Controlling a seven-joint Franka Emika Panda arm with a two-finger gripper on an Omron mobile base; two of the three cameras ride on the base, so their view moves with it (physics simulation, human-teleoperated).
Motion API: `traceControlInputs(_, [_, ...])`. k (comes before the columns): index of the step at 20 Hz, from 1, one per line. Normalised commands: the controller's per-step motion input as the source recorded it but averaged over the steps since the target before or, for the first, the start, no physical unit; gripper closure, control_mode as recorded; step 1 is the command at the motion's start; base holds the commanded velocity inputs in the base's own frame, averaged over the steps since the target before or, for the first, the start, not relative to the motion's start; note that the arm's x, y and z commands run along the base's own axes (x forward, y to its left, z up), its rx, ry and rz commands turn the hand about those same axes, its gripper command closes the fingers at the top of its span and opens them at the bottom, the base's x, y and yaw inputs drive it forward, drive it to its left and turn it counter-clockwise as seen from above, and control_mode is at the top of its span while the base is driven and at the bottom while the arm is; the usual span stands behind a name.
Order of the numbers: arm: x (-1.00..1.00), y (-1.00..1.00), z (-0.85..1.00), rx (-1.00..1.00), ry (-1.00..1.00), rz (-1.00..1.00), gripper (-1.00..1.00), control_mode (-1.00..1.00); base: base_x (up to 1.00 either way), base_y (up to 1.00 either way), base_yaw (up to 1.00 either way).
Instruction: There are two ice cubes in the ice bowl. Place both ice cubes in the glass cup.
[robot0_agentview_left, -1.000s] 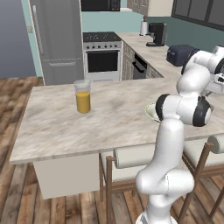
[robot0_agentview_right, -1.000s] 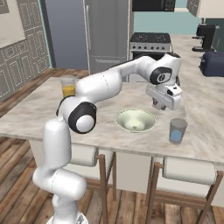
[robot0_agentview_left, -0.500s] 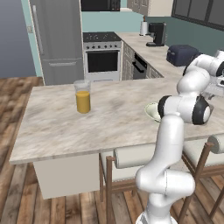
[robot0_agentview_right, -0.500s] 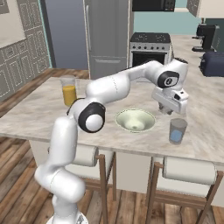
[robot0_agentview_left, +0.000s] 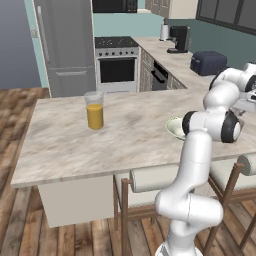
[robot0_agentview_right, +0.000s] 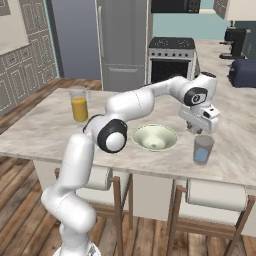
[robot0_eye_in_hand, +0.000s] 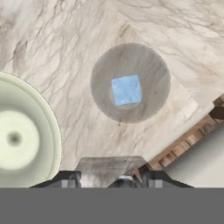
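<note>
One ice cube (robot0_eye_in_hand: 126, 89) already lies in the glass cup (robot0_agentview_right: 203, 149), just right of the seemingly empty ice bowl (robot0_agentview_right: 154, 137), while the gripper (robot0_agentview_right: 199, 131) hovers above, fingers pinched on something unclear, perhaps the second cube.

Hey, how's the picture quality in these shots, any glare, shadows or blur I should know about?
Hand view: sharp, flat light, the short grey translucent glass cup seen from above with a light-blue ice cube inside, no glare. Right base view: soft even light, a faint shadow inside the pale greenish-white shallow bowl. Left base view: crisp, no blur.
</note>
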Motion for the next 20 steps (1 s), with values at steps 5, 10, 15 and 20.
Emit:
traceControlInputs(5, [0.19,-0.41,-0.18,0.02,0.00,0.00,1.00,-1.00,0.00,0.00,0.00])
traceControlInputs(10, [0.18,-0.25,-0.16,0.00,0.00,0.00,1.00,-1.00,0.00,0.00,0.00])
traceControlInputs(15, [0.17,-0.12,-0.15,0.00,0.00,0.00,1.00,-1.00,0.00,0.00,0.00])
traceControlInputs(20, [0.16,-0.07,-0.19,0.00,0.00,0.00,1.00,-1.00,0.00,0.00,0.00])
